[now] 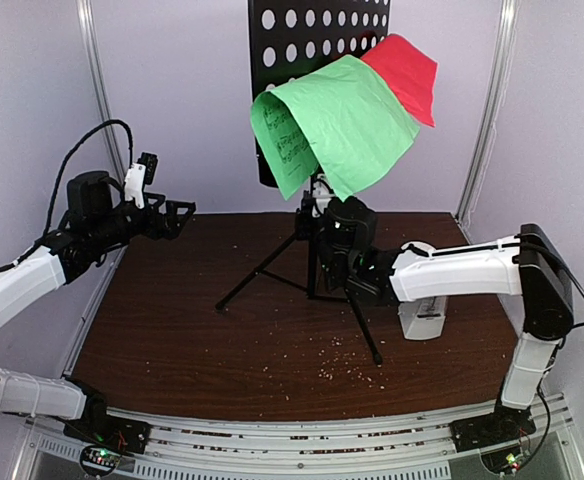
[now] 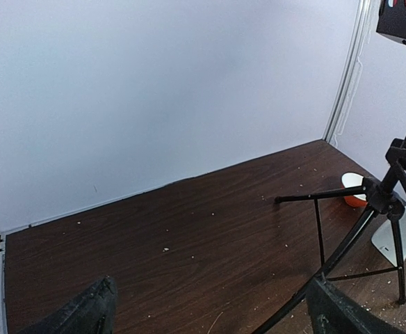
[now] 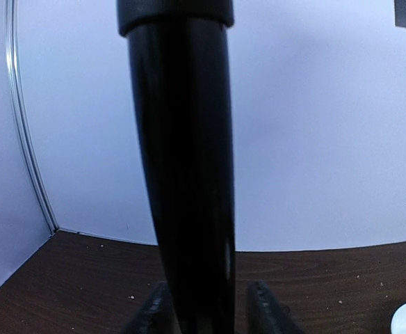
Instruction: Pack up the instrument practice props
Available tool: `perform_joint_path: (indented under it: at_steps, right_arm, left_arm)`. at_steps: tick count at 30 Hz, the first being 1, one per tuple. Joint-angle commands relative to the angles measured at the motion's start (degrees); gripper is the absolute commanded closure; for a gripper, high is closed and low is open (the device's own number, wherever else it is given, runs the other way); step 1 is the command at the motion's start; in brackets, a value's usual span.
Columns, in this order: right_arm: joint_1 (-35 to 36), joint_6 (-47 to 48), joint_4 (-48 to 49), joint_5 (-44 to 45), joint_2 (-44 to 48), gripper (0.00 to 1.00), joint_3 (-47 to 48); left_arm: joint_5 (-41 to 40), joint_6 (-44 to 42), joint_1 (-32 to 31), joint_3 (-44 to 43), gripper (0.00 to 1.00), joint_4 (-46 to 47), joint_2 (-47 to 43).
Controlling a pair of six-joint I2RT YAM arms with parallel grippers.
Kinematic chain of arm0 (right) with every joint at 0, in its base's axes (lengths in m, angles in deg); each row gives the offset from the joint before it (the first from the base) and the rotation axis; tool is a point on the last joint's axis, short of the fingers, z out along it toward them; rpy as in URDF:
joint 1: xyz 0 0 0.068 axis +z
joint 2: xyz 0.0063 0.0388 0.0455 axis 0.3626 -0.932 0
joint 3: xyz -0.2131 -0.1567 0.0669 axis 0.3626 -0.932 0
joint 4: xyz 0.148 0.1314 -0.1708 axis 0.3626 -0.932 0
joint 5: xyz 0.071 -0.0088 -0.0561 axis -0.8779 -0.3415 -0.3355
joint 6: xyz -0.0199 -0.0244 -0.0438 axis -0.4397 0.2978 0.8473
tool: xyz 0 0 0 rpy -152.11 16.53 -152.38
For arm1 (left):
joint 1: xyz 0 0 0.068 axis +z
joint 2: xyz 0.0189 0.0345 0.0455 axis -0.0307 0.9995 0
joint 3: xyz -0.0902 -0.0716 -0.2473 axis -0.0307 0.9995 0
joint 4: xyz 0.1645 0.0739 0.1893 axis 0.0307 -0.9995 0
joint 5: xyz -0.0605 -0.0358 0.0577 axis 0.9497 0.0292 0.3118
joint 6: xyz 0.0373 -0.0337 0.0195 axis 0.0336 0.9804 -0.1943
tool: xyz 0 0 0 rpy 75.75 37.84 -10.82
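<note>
The black perforated music stand (image 1: 312,30) stands on tripod legs (image 1: 262,272) at the back middle of the table. A green music sheet (image 1: 342,125) droops over its desk, with a red sheet (image 1: 407,72) behind it. My right gripper (image 1: 327,245) reaches in around the stand's pole (image 3: 185,174). Its fingers (image 3: 269,309) flank the pole, and a gap shows on the right side. The white metronome (image 1: 424,315) sits beneath the right forearm. My left gripper (image 1: 177,218) hovers open at the left, holding nothing, with the tripod (image 2: 370,198) to its right.
A small orange-and-white bowl (image 2: 354,189) sits beyond the tripod near the back right corner. Crumbs lie scattered on the dark wood table (image 1: 192,340). White walls with metal posts (image 1: 97,90) close in the left, back and right sides.
</note>
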Motion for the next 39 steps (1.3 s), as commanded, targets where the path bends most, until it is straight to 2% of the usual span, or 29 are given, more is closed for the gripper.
perform_joint_path:
  at_steps: [1,2,4,6,10,17,20,25,28,34,39]
  right_arm:
    - [-0.2,-2.1,2.7,-6.9,4.6,0.36,-3.7]
    - [-0.5,-2.2,2.7,-8.5,5.6,0.29,-5.1]
    - [-1.2,-2.6,3.2,-12.4,7.9,0.21,-8.2]
    - [-2.6,-3.7,4.3,-17.2,10.4,0.17,-11.7]
    - [-8.5,-7.4,6.8,-36.4,13.4,0.13,-17.1]
    - [-19.7,-17.7,18.8,-64.3,11.7,0.16,-19.6]
    - [-21.1,-17.2,16.8,-70.7,10.1,0.18,-15.2]
    - [-21.2,-14.2,9.7,-78.0,7.5,0.18,-7.8]
    - [-21.1,-13.7,7.8,-78.4,6.0,0.19,-5.1]
    - [-21.2,-15.1,7.7,-79.5,2.2,0.37,-0.1]
    - [-21.2,-15.7,7.8,-78.3,-0.4,0.35,3.0]
  left_arm:
    - [-0.1,0.3,0.6,0.3,0.02,2.5,0.1]
    - [-0.1,0.3,0.6,0.3,0.02,2.4,0.1]
    - [0.0,0.3,0.6,0.3,0.02,2.4,0.1]
    - [0.1,0.4,0.6,0.3,0.02,2.4,0.1]
    - [0.5,0.6,0.6,0.3,0.02,2.5,0.2]
    - [0.8,0.7,0.6,0.1,0.02,2.3,0.5]
    - [0.8,0.6,0.6,0.1,0.02,2.2,0.6]
    - [1.0,0.6,0.6,-0.1,0.02,1.9,1.2]
    - [1.1,0.6,0.6,-0.2,0.02,1.8,1.3]
    - [1.1,0.7,0.6,-0.4,0.02,1.5,1.5]
    - [1.2,0.6,0.6,-0.5,0.02,1.3,1.7]
